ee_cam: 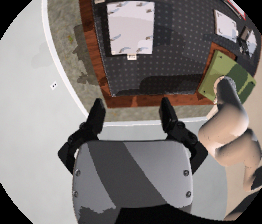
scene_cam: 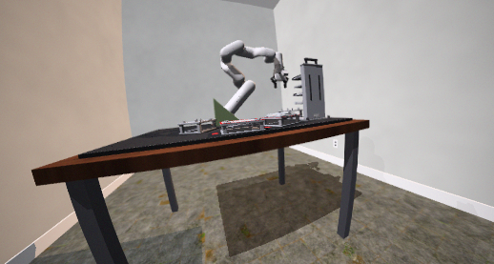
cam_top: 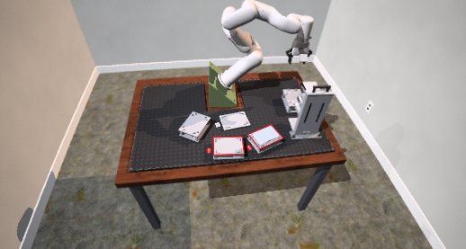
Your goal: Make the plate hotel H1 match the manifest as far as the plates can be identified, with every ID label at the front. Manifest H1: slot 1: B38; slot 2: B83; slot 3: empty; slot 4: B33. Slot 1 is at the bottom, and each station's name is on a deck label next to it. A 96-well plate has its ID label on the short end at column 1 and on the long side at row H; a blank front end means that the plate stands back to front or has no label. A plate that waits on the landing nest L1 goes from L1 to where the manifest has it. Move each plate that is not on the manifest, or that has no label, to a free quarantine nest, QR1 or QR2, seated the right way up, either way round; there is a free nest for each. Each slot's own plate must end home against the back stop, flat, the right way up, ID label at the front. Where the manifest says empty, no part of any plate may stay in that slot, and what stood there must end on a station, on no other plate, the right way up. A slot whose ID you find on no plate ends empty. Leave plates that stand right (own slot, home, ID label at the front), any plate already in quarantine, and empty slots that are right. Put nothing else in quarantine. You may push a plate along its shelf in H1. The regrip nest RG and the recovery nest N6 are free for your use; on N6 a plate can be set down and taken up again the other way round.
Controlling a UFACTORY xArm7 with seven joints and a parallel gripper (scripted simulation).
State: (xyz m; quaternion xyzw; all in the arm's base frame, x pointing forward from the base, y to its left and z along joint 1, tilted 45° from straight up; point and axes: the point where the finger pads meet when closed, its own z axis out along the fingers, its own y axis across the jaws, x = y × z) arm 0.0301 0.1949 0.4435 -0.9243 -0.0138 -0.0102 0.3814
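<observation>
Grey walls and a mottled floor surround a wooden table (cam_top: 180, 173) topped with a black perforated mat. I'm the gripper (cam_top: 299, 55), fingers spread wide with nothing between them, hanging high above the table's far right corner, behind the plate hotel H1 (cam_top: 312, 114). Looks like the approach step: no plate taken, and my next move probably calls for dropping down to the hotel's open front and lining up with a shelf. Labels are too small to read, so which plate goes first I can't tell. Top view shows two red-rimmed nests (cam_top: 228, 146) near the front edge and a plate-like block (cam_top: 294, 98) beside the hotel. Exterior view shows the hotel's shelves (scene_cam: 298, 87) sticking out sideways; wrist view shows my fingertips, mat and floor, the green stand and part of my arm.
</observation>
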